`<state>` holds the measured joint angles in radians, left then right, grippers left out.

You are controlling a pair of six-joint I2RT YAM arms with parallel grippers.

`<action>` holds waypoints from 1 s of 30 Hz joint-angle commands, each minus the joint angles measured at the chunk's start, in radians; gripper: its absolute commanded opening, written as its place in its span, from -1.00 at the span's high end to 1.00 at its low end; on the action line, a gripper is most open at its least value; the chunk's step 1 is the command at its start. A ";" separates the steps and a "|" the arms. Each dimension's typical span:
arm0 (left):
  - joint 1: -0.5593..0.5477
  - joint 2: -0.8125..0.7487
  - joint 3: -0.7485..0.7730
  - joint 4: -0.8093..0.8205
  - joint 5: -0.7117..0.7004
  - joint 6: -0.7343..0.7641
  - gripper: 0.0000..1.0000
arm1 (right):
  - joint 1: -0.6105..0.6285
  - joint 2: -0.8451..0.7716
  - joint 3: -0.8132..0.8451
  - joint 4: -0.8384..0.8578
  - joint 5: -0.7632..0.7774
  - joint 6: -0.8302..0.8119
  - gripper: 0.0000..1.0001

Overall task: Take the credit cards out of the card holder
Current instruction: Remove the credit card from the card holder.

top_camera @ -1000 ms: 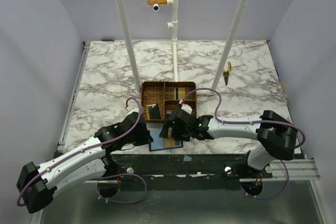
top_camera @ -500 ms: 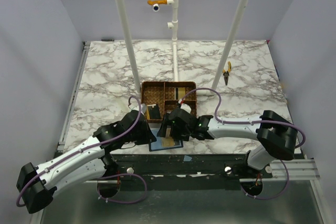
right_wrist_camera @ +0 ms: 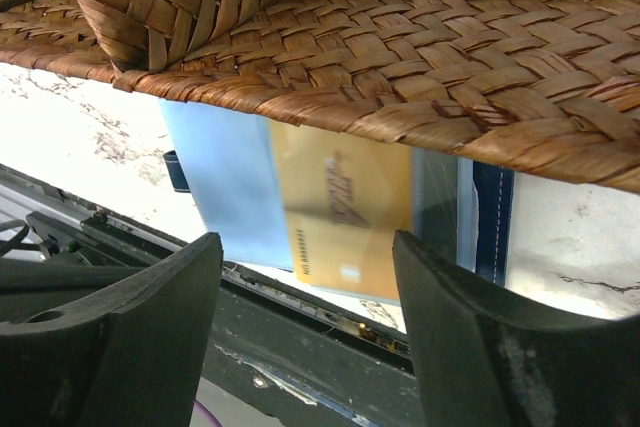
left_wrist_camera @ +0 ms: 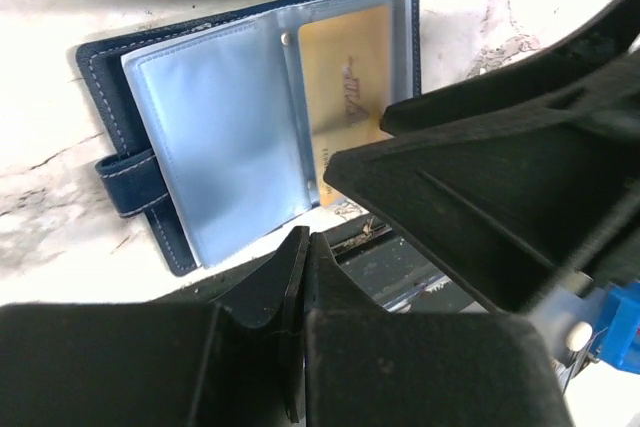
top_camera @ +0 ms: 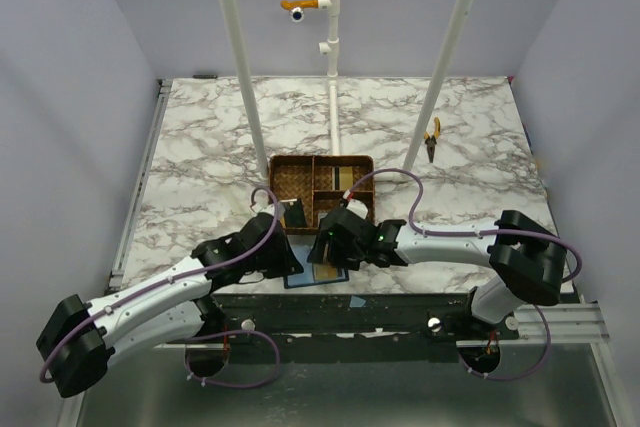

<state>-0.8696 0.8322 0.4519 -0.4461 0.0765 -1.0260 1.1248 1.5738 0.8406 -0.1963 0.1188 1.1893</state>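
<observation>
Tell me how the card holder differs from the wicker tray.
The card holder is navy; the wicker tray is woven brown. The card holder lies open and flat, a gold card in one clear sleeve; the wicker tray has raised walls and dividers. The wicker tray is larger than the card holder. Both sit on the marble table.

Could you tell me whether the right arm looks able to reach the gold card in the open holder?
Probably yes: the right gripper is open and the gold card lies unobstructed right ahead of it, though the wicker tray sits close by.
</observation>
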 commanded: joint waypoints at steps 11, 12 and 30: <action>0.063 0.055 -0.182 0.325 0.118 -0.094 0.85 | 0.008 0.010 0.002 -0.039 0.031 0.006 0.17; 0.064 0.054 -0.189 0.344 0.124 -0.098 0.84 | 0.007 0.007 0.004 -0.045 0.033 0.005 0.16; 0.071 0.131 -0.212 0.442 0.138 -0.109 0.67 | 0.008 -0.005 0.026 -0.199 0.136 -0.016 0.31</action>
<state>-0.8051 0.9451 0.2623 -0.0429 0.1955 -1.1271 1.1248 1.5745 0.8555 -0.3614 0.2123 1.1835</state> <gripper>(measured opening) 0.156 0.373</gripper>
